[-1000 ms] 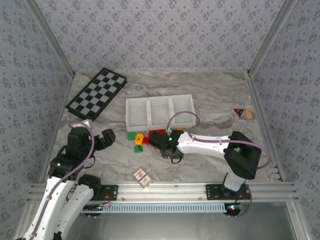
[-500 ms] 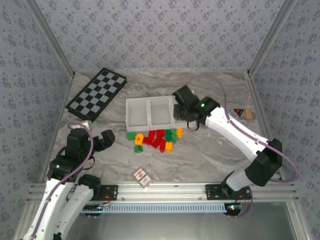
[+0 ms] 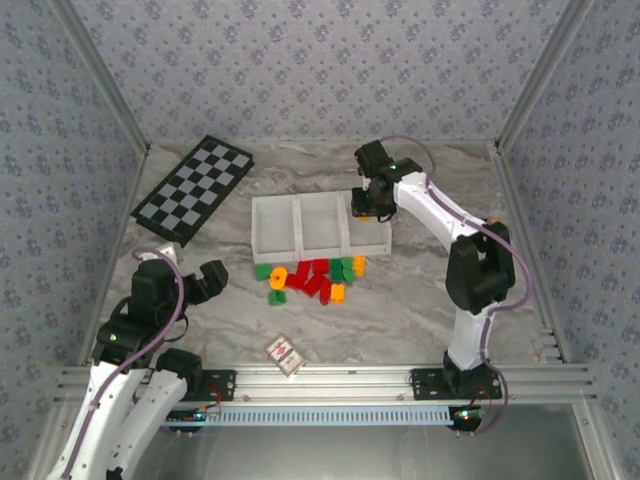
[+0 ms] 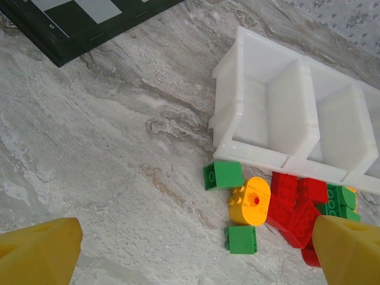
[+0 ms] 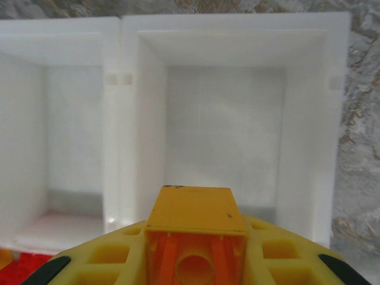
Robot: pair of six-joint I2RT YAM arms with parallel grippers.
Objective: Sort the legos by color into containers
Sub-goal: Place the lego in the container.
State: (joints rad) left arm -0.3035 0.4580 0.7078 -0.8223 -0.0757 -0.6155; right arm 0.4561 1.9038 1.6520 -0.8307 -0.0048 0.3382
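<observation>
Orange-yellow plastic is pinched between the fingers (image 5: 113, 261) of the right gripper (image 3: 366, 203): a single brick (image 5: 196, 228), clamped by its sides with its hollow underside facing the wrist camera. It hangs directly over the right compartment (image 5: 225, 124) of the tray (image 3: 297, 228), not yet let go. I judge the grip is kept high and centred so that the brick will fall inside the walls rather than clip the rim. That compartment's floor shows bare white, and so does what shows of the middle compartment (image 5: 74, 130) beside it. From the left wrist the left compartment (image 4: 261, 113) looks empty too, so no colour has yet claimed a bin, as far as can be seen.

Outward, the pile (image 3: 315, 278) of red, green and orange-yellow legos lies on the table (image 3: 420, 290) just in front of the tray, some touching its near wall. The left gripper (image 3: 205, 280) hovers well above the table, left of the pile, with fingers spread wide, holding nothing, probably parked out of the other arm's way. A checkerboard (image 3: 195, 185) lies well apart at the far left.
</observation>
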